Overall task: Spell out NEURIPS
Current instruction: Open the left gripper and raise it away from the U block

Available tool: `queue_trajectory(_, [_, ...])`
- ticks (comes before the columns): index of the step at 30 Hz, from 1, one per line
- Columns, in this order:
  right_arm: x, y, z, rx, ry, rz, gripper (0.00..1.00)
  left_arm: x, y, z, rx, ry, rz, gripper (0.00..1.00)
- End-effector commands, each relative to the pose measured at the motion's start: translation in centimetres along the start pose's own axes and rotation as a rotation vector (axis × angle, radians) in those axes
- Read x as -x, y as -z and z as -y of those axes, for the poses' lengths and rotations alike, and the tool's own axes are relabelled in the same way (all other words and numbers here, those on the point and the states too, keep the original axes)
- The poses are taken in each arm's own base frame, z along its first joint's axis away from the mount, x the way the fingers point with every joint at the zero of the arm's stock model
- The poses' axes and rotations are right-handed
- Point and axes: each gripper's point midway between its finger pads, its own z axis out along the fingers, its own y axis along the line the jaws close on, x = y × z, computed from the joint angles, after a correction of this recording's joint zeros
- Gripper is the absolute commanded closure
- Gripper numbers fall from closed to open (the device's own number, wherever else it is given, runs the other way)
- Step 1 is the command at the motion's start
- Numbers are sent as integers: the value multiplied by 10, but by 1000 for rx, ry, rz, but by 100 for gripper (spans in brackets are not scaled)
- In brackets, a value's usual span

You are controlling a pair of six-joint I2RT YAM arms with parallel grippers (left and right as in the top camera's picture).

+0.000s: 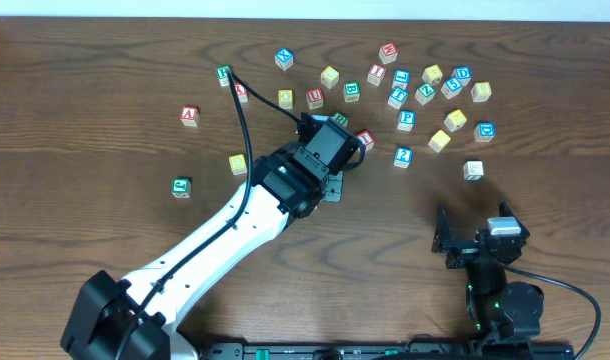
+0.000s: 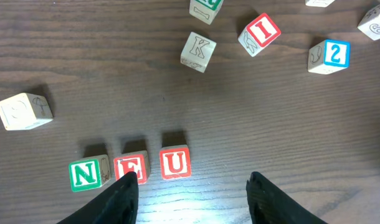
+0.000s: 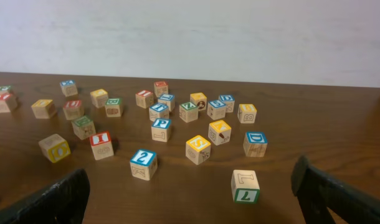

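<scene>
Square wooden cubes with painted letters sit on the dark, grained table (image 2: 240, 118) — green N (image 2: 84, 175) and red E (image 2: 131, 167) in a row just left of red U (image 2: 175, 163), red I (image 2: 263, 30) well beyond it. The left gripper (image 2: 193, 196) is spread and empty just short of U — the right gripper (image 3: 190, 186) is spread too.

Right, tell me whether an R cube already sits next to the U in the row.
No: the row reads green N, red E, red U, and only bare table lies beyond the U.

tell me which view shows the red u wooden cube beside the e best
Left wrist: the red U wooden cube sits close, letter readable, right of the red E wooden cube. Overhead, the left arm seems to cover that row. Right wrist: not identifiable.
</scene>
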Motion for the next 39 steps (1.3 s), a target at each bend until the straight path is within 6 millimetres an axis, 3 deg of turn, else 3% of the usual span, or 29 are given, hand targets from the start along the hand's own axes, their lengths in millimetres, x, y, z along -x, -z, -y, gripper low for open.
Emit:
queue_trajectory(1, [-1,0,2,-9,-15,-2,1,9,7,1,-20,-23,21,44])
queue_trajectory(4, [-1,0,2,-9,-15,-2,1,12,9,3,-48,-45,16,37])
queue_trajectory(18, [-1,0,2,-9,-15,-2,1,28,8,-14,-125,40,-16,39])
queue_trajectory(39, [-1,0,2,-9,-15,-2,1,38,10,-5,-161,24,-18,42])
